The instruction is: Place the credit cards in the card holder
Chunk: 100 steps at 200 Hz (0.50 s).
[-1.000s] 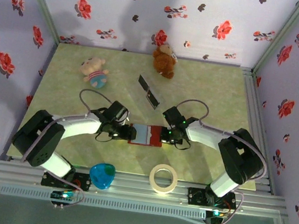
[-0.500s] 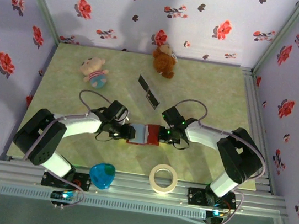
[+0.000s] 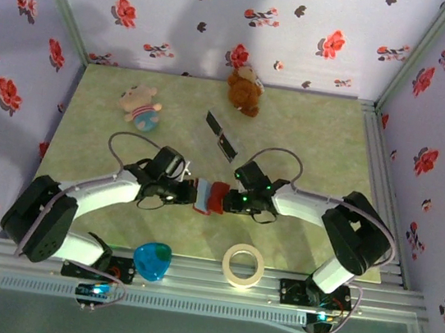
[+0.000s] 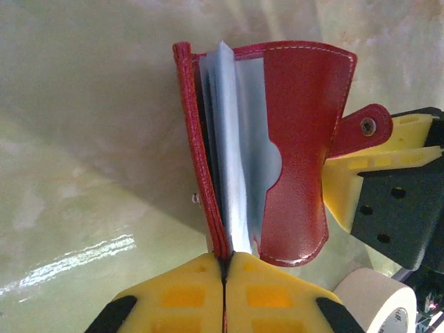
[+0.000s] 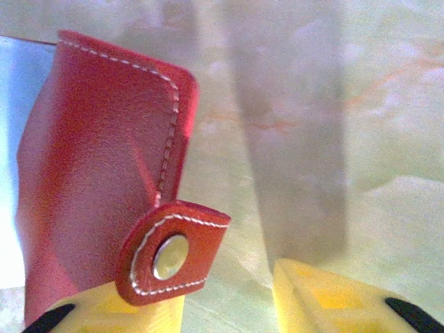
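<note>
Left end effector (image 4: 223, 269) holds wallet (image 4: 298, 139) over green table (image 4: 90, 104).

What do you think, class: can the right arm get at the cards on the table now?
Probably yes: the right hand is open, the cards lie just beyond it, and nothing stands between them.

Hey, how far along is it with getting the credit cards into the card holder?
Early. Done: the card holder is propped partly open, its pale sleeves showing. In hand: the left gripper clamps its edge; the right gripper sits open by the snap flap. Left: the credit cards lie on the table beyond it, none picked up.
</note>
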### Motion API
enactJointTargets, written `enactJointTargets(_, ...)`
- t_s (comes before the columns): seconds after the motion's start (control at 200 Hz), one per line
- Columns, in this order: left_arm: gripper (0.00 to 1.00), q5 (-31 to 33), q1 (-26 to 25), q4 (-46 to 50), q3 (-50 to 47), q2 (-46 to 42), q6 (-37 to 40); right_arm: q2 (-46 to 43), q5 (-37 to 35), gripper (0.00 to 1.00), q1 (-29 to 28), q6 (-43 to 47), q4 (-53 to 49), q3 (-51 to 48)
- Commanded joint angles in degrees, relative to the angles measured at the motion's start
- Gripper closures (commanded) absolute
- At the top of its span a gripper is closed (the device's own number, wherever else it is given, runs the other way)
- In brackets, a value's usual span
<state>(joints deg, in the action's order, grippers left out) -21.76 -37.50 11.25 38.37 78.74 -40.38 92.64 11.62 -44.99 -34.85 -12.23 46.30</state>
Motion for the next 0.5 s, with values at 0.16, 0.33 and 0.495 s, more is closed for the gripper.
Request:
enactJointTargets(0.16, 1.0, -3.5, -0.19, 1.08, -2.06, -2.2, 0.34, -12.24, -8.71, 0.51, -1.29, 1.14, -5.65, -1.5)
enactJointTargets(0.33, 1.0, -3.93, -0.21, 1.14, -2.47, -3.49, 0.04, -15.66, -11.32, 0.46, -1.47, 3.09, -11.59, 1.92)
enactJointTargets(0.495, 1.0, -3.82, -0.82, 0.23, -3.47, -5.4, -0.92, -16.6, -8.23, 0.44, -4.83, 2.75, -8.17, 2.71)
